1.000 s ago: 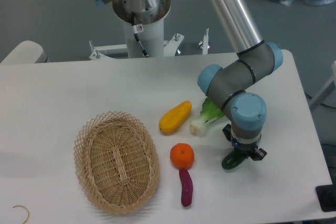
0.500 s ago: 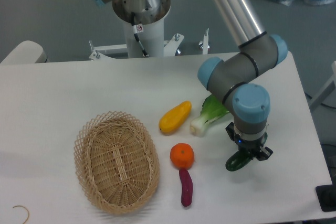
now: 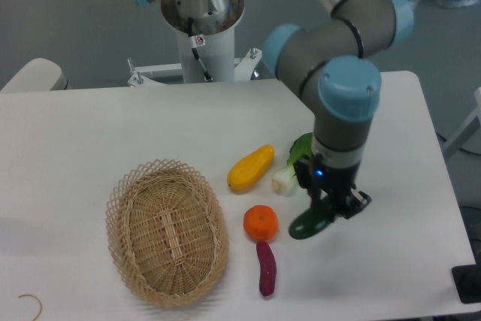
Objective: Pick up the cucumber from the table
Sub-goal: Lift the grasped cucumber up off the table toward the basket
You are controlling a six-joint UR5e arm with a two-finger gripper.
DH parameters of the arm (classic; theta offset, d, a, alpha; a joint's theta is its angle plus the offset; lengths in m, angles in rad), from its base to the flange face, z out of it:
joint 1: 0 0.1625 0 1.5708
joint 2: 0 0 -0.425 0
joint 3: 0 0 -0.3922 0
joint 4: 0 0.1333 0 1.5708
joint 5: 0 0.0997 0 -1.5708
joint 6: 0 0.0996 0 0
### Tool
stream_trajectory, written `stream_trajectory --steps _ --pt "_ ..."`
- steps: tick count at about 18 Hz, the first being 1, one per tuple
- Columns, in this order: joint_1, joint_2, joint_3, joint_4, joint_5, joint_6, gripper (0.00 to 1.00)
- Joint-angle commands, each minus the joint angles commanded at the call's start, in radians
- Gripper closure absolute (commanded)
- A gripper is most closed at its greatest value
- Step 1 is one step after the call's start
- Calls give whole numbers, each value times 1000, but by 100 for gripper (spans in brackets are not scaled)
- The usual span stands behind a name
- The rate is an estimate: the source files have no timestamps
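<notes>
Your gripper (image 3: 328,205) was clenched on the cucumber (image 3: 307,222), gripping it near its upper end, with the dark green body slanting down and to the left below the fingers. The cucumber's lower tip hung well above the table (image 3: 90,125). The wrist above the gripper pointed straight down, and the arm's grey and blue joints rose from it toward the far right corner of the table.

Just behind the gripper lay the bok choy (image 3: 291,171), its pale stalk end pointing left and its green leaves partly hidden by the arm. Left of the bok choy, the yellow squash (image 3: 251,168) lay on a diagonal near the middle of the table. The orange (image 3: 261,223) sat just left of the cucumber's lower tip in this view, but well below it. The purple sweet potato (image 3: 267,268) lay right below the orange, toward the near edge, its top end touching or almost touching the fruit.

The wicker basket (image 3: 167,231) stood further left, toward the near edge, well apart from the gripper. Beyond the far edge of the table you could see the robot's white base column (image 3: 203,35).
</notes>
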State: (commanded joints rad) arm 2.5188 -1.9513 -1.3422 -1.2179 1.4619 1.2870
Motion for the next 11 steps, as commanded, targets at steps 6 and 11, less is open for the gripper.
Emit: stream_trajectory --steps 6,11 --pt "-46 29 6 -25 -45 -89 67" --pt "-54 31 11 -26 -43 -91 67"
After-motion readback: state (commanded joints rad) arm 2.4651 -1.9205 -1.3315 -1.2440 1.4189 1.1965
